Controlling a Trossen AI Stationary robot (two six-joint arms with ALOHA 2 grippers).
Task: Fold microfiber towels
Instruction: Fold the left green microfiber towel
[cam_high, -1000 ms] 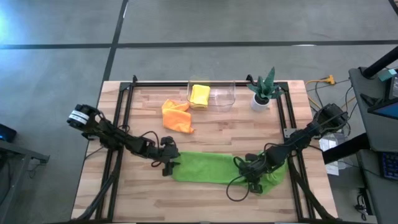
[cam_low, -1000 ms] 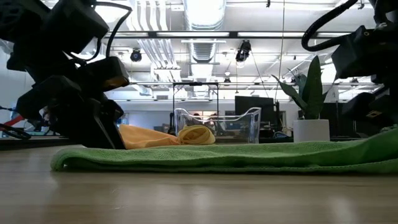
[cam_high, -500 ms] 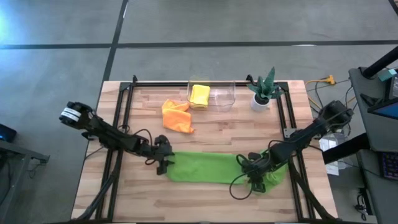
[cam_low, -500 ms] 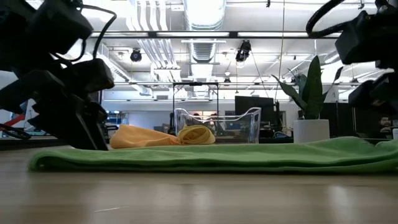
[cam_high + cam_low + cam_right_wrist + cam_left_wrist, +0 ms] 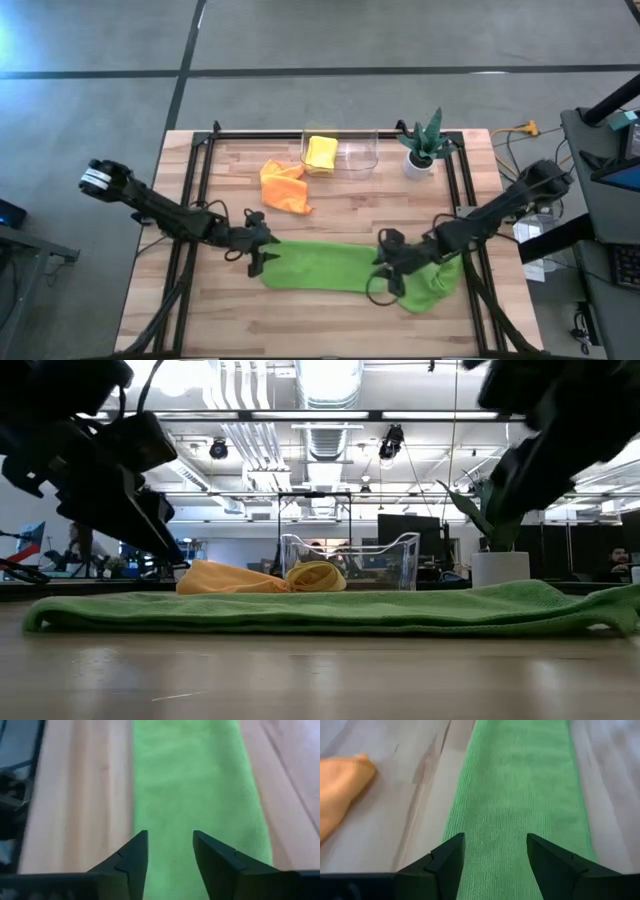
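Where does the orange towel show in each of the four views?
High: orange towel at upper centre-left, beside the clear bin.
Low: centre-left, behind the green towel.
Left wrist: at the picture's left edge.
Right wrist: not in it.
Shared landmark: the green towel.

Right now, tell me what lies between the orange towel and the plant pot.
In the high view, the clear container sits between the orange towel and the plant pot, with the yellow towel at its near end. Otherwise bare wood.
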